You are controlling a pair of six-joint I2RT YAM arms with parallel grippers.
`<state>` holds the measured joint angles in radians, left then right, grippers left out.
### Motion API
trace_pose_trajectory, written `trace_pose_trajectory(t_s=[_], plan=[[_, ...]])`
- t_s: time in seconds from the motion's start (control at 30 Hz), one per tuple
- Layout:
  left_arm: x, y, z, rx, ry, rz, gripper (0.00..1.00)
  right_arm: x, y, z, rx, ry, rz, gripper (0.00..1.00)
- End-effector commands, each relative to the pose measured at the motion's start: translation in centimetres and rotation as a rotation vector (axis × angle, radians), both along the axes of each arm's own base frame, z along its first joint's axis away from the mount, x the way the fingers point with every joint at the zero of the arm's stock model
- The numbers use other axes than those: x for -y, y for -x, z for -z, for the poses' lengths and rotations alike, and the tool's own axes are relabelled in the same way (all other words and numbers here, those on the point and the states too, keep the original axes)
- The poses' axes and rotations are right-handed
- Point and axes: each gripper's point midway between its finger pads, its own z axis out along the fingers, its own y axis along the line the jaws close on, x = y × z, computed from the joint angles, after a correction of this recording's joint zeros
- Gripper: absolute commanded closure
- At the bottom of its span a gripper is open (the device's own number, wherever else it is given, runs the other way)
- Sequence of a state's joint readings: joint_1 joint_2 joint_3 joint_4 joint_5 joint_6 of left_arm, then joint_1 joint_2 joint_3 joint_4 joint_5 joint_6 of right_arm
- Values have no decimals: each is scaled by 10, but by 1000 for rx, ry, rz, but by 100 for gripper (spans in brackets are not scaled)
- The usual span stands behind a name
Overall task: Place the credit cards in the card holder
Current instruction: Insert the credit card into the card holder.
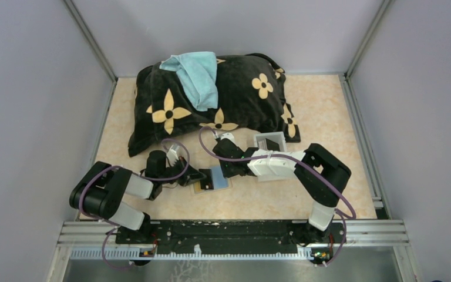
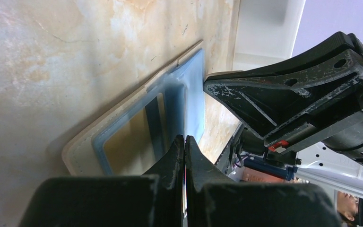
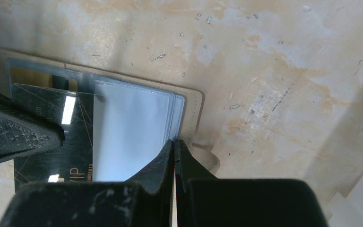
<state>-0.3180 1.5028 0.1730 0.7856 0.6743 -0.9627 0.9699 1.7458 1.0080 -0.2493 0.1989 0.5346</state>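
Tabletop [image 1: 329,117]: beige marble-look, matt, specked and scratched. Card holder [image 3: 193,101]: tan leather-look, matt, stitched edge. Inner sleeves [image 3: 132,127]: clear-bluish soft plastic, light sheen. Black card [image 3: 71,146] at its 9 o'clock: glossy plastic, gold print, glare spots. Left gripper [image 2: 185,139] and right gripper [image 3: 175,142]: matt black plastic, scuffed grey. Pillow [image 1: 235,100] at 12 o'clock: black plush. Towel [image 1: 197,76] on it: teal terry, probably microfibre. Tray [image 1: 257,141] at 2 o'clock: smooth white plastic. Frame rail [image 1: 376,232] at 6 o'clock: bare aluminium.
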Motion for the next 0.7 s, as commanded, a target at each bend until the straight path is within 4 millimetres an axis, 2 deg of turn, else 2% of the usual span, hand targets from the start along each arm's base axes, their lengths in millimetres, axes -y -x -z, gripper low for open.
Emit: trace_pose_trajectory(t_s=[0.0,0.3,0.67], plan=[[1,3,0,8,22,10,100,21,-1,15,-12,66,20,100],[-1,5,9,-19,39,-19,100,23,-1,18,-14,82,13,100],[1,1,8,-5,90,-47,100,26,-2,19,-11,98,6,100]])
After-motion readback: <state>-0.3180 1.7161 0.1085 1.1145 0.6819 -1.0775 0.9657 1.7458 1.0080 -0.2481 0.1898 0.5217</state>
